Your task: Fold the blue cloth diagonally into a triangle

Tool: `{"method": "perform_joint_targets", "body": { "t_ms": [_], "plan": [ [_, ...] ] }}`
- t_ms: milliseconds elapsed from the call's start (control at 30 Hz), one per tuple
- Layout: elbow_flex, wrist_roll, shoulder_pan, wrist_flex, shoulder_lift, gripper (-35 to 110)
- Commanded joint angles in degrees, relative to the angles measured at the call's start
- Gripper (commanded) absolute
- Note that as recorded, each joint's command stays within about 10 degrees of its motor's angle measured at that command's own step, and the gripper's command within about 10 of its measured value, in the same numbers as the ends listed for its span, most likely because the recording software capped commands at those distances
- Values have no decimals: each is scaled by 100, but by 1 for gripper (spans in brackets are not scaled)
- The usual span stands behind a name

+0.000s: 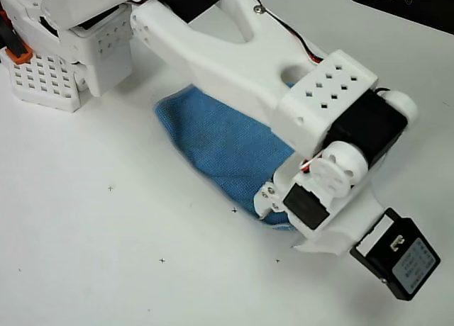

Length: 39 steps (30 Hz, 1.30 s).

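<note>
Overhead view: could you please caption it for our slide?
White SO-100 arm stretches over a rumpled blue cloth on a white table.

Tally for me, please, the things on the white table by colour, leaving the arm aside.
Blue: 1, the blue cloth, partly under the arm.
Black: 1, a dark mat at the top right edge.
Total: 2.

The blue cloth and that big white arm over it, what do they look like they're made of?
The blue cloth looks like soft woven or microfibre fabric: a fine matte grid texture and a limp, bunched edge. The white arm seems to be hard plastic, probably printed: smooth, slightly glossy shells with moulded holes and screws. Its black blocks look like plastic-cased motors.
</note>
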Motion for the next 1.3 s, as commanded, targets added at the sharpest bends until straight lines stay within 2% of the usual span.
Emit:
{"method": "perform_joint_targets", "body": {
  "t_ms": [0, 333, 633, 933, 1267],
  "plan": [
    [-633, 141, -167, 123, 35, 24],
    [-809, 220, -220, 123, -281, 23],
    [-738, 334, -246, 123, -264, 0],
    [-571, 369, -229, 123, -229, 0],
    [62, 431, -229, 123, 578, 0]
  ]
}}
